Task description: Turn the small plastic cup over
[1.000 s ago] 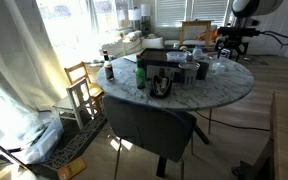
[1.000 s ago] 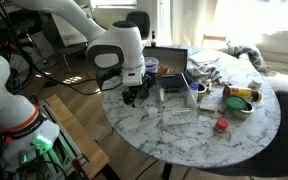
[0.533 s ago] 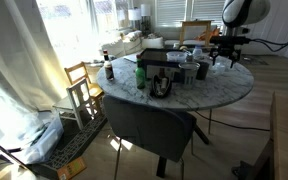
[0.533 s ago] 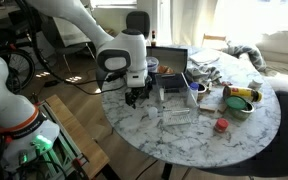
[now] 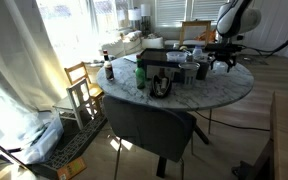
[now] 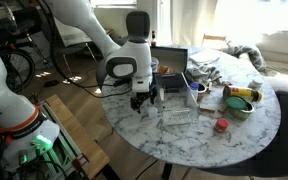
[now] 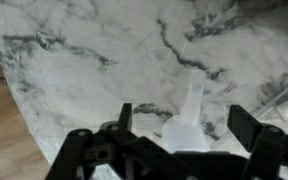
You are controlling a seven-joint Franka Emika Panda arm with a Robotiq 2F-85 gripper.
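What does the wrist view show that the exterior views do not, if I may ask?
Only the wrist view: how the small translucent cup stands between the open fingers. The cup itself can be made out from outside. Only an exterior view: the white arm, a clear container and a small red object. Both: the marble table and the gripper.

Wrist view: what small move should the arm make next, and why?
Probably close the tool on the cup: its fingers stand open on either side of the cup, which sits between them on the table, not yet gripped.
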